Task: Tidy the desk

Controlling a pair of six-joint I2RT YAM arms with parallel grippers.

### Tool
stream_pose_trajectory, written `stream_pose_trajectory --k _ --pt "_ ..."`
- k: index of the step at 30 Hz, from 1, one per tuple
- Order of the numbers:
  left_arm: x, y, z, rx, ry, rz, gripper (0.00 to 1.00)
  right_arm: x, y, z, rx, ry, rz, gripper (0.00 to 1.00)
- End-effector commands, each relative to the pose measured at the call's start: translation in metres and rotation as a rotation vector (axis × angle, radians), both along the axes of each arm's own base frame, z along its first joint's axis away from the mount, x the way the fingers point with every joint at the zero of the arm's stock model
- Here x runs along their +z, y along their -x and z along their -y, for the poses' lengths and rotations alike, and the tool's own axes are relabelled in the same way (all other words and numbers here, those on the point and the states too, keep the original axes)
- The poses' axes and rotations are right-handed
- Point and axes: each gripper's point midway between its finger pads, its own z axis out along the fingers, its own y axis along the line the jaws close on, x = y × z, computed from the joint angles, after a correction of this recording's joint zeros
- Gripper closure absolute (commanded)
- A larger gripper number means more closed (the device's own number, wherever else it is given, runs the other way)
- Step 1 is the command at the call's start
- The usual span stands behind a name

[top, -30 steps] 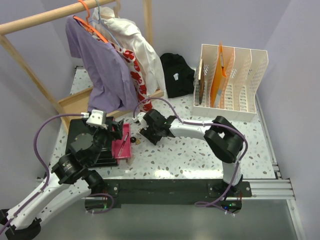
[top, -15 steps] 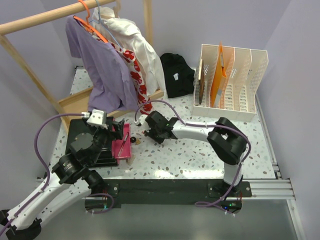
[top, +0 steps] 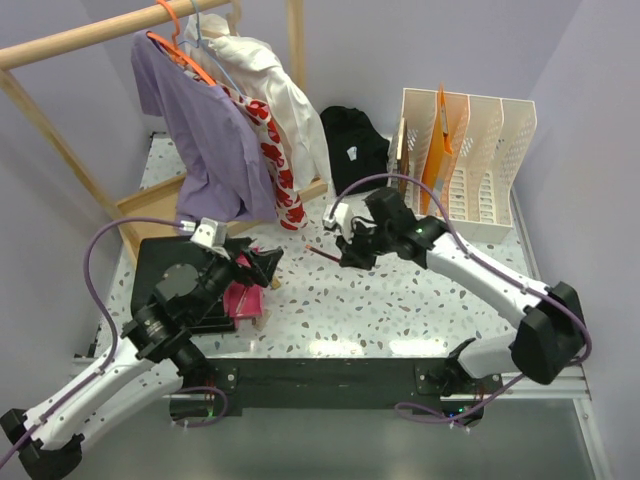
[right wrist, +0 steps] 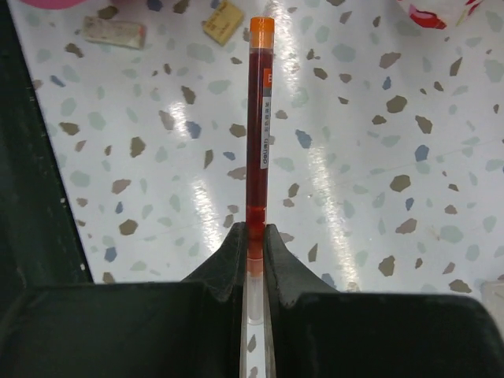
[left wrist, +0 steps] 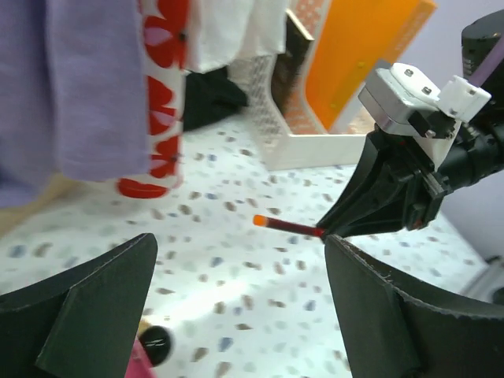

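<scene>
Since a second ago, our right arm has swung away from the pink tray (top: 240, 300) toward the middle of the table (top: 400, 310), bringing a red pen (right wrist: 261, 118) with it. Our left arm has moved across and is turning its wrist to the right.

Our right fingers (right wrist: 232, 256) are clamping together on the pen near its pale rear end, so the long red barrel and orange cap are sticking out ahead of them, pointing left. We are gripping it so far back, we judge, so that the free length can be slid into a holder or laid down cleanly. The pen is hanging clear of the table, touching nothing but the fingers.

Our left fingers (left wrist: 87, 307) are standing wide apart with nothing between them, facing the pen's cap from the left. We are probably keeping them spread either to receive the pen or simply to stay out of its way; we cannot tell which.

The table is lying under both arms, running from the black rail (top: 330, 380) at the near edge to the far wall. It is carrying loose bits: two small scraps (right wrist: 114, 31) just beyond the cap, and a small black round piece (left wrist: 153, 342) beside the pink tray. The white file rack (top: 520, 130) is standing at the far right, a likely home for the pen.
</scene>
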Motion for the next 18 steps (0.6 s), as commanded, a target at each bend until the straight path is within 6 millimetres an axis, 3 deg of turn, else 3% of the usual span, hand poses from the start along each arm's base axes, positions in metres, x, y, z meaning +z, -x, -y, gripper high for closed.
stream_pose_trajectory --k 1,3,4,5,6,7,8,18 --pt "0.038 0.012 0.048 -0.193 0.369 -0.046 0.08 0.039 0.031 0.008 0.087 -0.162 0.003 1.0" --pt "0.036 0.011 0.067 -0.255 0.443 -0.082 0.09 0.06 0.022 0.014 0.036 -0.25 -0.002 1.0" --pt "0.05 0.014 0.075 -0.303 0.538 -0.077 0.1 0.069 0.022 0.017 0.004 -0.295 -0.028 1.0" --pt "0.035 0.01 0.085 -0.316 0.541 -0.126 0.12 0.079 0.023 0.016 0.022 -0.357 -0.038 1.0" --pt "0.034 0.011 0.092 -0.346 0.561 -0.146 0.13 0.084 0.014 0.023 -0.011 -0.39 -0.04 1.0" --pt "0.044 0.012 0.096 -0.372 0.622 -0.138 0.15 0.084 0.016 0.025 -0.038 -0.42 -0.082 1.0" --pt "0.032 0.007 0.104 -0.37 0.618 -0.173 0.16 0.091 0.012 0.026 -0.034 -0.462 -0.069 1.0" --pt "0.041 -0.001 0.155 -0.409 0.6 -0.169 0.21 0.097 0.019 0.039 -0.021 -0.537 -0.097 1.0"
